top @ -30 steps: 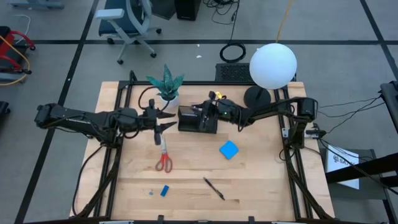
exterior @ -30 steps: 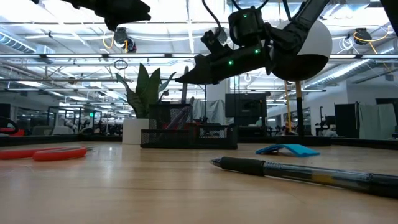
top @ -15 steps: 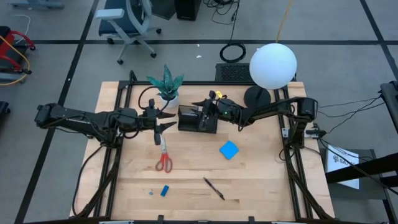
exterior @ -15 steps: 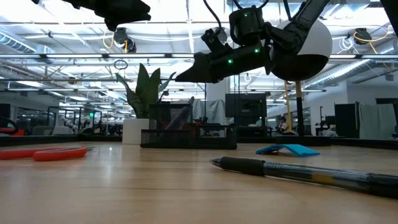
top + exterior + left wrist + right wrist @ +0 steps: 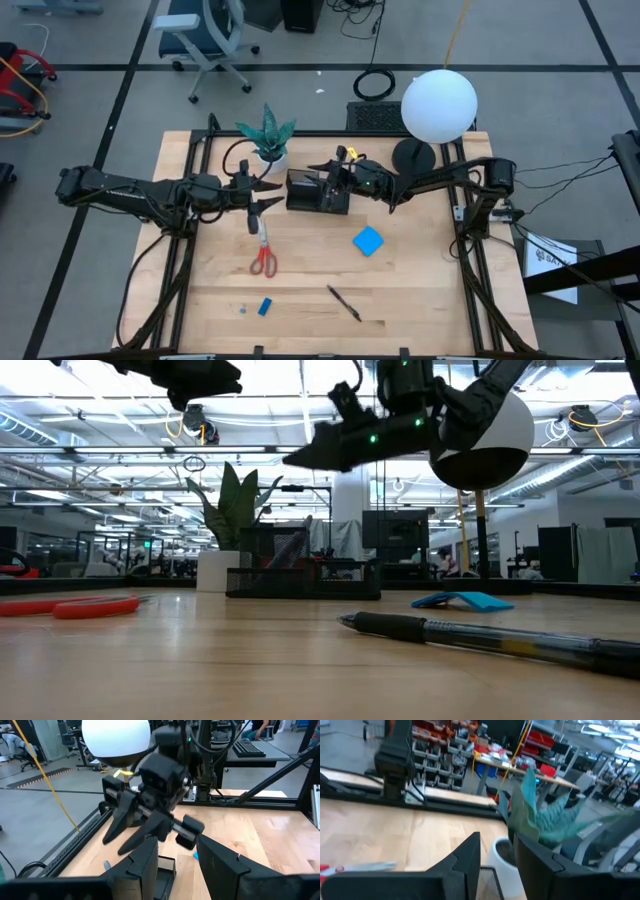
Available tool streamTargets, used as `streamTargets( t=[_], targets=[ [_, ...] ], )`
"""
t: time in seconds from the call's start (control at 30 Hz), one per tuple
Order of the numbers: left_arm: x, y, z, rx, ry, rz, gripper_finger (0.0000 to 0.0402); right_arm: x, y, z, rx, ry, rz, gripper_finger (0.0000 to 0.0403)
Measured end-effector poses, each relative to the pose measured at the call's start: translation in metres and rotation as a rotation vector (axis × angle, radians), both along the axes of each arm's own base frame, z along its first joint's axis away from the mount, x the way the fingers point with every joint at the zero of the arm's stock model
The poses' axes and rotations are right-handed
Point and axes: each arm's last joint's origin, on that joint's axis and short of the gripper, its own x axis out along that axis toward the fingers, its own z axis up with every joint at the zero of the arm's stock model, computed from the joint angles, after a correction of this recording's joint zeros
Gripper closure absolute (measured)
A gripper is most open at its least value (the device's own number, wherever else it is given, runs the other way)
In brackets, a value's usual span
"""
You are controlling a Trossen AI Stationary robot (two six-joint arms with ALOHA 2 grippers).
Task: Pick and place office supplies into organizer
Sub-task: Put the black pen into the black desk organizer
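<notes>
A green potted plant stands near a white globe lamp.

Organizer at table's rear centre; plant behind-left; scissors before it; notepad right; pen and block nearest front.

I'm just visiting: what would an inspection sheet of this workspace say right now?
Surface: wooden table.
Job's things: scissors, blue notepad, pen and small blue block lie loose; organizer at the back.
Clutter: potted plant, globe lamp.
Grippers: left tool open beside the organizer; right tool open above it, empty.
Cables: coil on floor.
Surroundings: office chair.
</notes>
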Motion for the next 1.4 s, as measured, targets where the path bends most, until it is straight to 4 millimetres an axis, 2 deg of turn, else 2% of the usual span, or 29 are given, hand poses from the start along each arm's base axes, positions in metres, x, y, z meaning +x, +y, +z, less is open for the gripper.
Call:
streamTargets(
  t=[0.43,0.57,0.87,1.17,1.4],
  targets=[
    [0.000,-0.001,0.000,-0.007,-0.002,-0.002,0.0256,-0.013,0.034,0.042,-0.036,-0.076,0.090,0.0296],
    [0.000,-0.003,0.000,-0.006,-0.002,-0.013,0.0256,-0.015,0.042,0.046,-0.034,-0.088,0.111,0.0298],
    [0.000,-0.007,0.000,-0.004,-0.004,-0.034,0.0256,-0.014,0.055,0.041,0.162,-0.080,0.142,0.0297],
    [-0.001,-0.016,0.000,-0.032,-0.008,-0.072,0.0256,-0.018,0.098,0.037,0.163,0.033,0.244,0.0297],
    [-0.002,-0.023,0.000,-0.073,-0.014,-0.098,0.0256,-0.015,0.143,0.057,0.158,0.146,0.144,0.0296]
  ],
)
